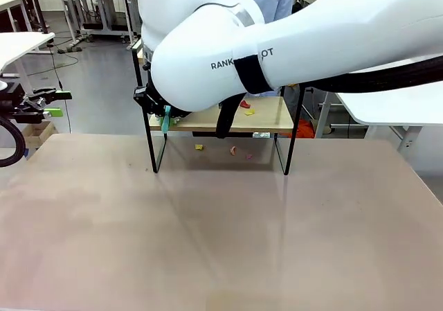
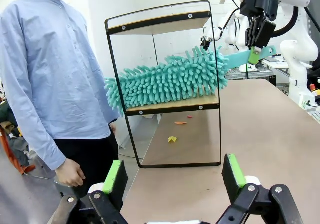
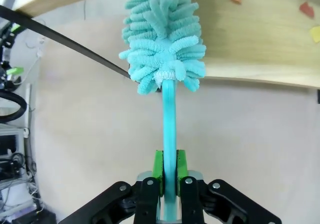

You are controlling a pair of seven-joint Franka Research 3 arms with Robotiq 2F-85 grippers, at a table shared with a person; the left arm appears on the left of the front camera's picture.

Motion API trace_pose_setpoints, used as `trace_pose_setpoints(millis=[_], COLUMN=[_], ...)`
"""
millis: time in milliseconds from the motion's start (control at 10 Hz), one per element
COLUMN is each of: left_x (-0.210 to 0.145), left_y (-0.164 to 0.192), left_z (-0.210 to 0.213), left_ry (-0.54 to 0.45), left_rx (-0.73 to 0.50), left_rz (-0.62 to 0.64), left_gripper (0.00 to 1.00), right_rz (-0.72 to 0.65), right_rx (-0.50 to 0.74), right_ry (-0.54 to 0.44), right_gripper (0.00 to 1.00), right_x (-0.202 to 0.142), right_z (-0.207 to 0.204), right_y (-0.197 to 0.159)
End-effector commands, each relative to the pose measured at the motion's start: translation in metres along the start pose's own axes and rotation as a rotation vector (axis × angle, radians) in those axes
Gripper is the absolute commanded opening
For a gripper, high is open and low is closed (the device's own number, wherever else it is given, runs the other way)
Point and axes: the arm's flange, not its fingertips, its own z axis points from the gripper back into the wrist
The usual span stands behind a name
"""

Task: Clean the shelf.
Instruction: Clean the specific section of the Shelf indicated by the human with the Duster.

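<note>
The shelf (image 2: 165,104) is a two-tier rack of light wooden boards in a thin black frame, standing at the far side of the table. A teal fluffy duster (image 2: 170,82) lies along its lower board (image 1: 266,122). My right gripper (image 3: 169,171) is shut on the duster's teal handle (image 3: 170,119), at the shelf's left end in the front view (image 1: 156,103). Small red (image 1: 243,104) and yellow (image 1: 250,111) scraps lie on the lower board. My left gripper (image 2: 173,174) is open and holds nothing, off to the side of the shelf (image 1: 52,103).
A person in a light blue shirt (image 2: 45,74) stands beside the shelf's far end. Small scraps (image 1: 199,147) (image 1: 233,150) lie on the table under the shelf. The brownish tabletop (image 1: 221,242) stretches wide in front of it.
</note>
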Motion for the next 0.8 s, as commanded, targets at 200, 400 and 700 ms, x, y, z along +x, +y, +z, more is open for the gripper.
trace_pose_setpoints(millis=[200,400,700], left_x=[0.004,0.004,0.004], left_y=[0.000,0.000,0.000], left_z=[-0.001,-0.001,-0.001], left_ry=[0.000,0.000,0.000], left_rx=[-0.001,-0.001,-0.001], left_rz=[-0.005,-0.005,-0.005], left_gripper=[1.00,1.00,1.00], right_rz=[-0.021,-0.021,-0.037], right_rx=[0.006,0.006,-0.004], right_ry=[0.026,0.026,0.107], right_gripper=[0.13,0.13,0.13], right_x=[0.000,0.000,0.007], right_z=[-0.002,-0.002,-0.006], right_y=[-0.001,-0.001,-0.021])
